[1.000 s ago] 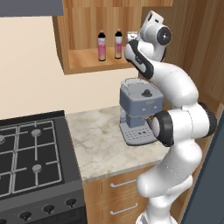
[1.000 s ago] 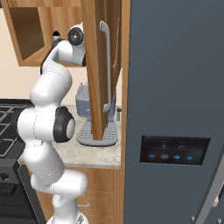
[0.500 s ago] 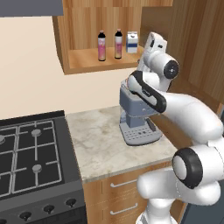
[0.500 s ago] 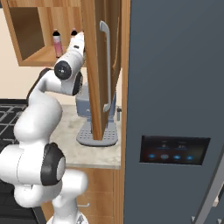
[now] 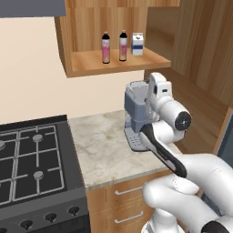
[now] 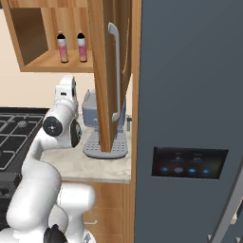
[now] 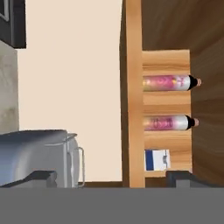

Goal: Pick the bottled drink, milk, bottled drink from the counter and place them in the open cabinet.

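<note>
Wide open and holding nothing, the gripper [image 7: 111, 177] hung low beside the grey coffee machine [image 5: 136, 113], while the two bottles [image 5: 106, 48] [image 5: 123, 46] and the milk [image 5: 137, 44] stood in a row on the cabinet [image 5: 91, 67] shelf, well above it.

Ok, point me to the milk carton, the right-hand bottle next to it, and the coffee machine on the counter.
milk carton [image 5: 137, 44], left base view, middle of its blue front panel.
right-hand bottle [image 5: 123, 47], left base view, on its label, mid-body.
coffee machine [image 5: 135, 108], left base view, on its grey upper body.
</note>
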Tool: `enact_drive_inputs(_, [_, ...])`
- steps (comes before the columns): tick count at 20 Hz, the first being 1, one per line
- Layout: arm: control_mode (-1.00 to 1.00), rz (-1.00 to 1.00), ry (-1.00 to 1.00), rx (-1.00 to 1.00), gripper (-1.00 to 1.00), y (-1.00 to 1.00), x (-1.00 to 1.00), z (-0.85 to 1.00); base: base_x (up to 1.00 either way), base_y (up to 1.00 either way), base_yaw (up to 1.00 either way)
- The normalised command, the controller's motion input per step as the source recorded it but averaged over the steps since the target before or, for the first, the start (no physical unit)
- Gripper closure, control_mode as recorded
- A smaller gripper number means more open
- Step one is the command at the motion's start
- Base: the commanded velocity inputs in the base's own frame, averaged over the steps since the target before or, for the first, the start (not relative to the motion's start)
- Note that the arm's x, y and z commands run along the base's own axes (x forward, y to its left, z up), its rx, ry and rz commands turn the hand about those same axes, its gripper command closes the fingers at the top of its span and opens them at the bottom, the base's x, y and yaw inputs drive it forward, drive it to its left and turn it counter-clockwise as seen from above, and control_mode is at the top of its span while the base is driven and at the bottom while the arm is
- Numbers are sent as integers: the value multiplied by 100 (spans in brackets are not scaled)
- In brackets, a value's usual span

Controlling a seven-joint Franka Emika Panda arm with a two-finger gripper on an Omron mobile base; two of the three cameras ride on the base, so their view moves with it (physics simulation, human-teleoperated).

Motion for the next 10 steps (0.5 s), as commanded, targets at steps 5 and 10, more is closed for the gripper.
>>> enact_drive_inputs(5, [-100,-1,-13,0,-100,-6,-23,10,0,0,0])
enact_drive_inputs(10, [-100,14,-37,0,-100,0,-100,9,0,0,0])
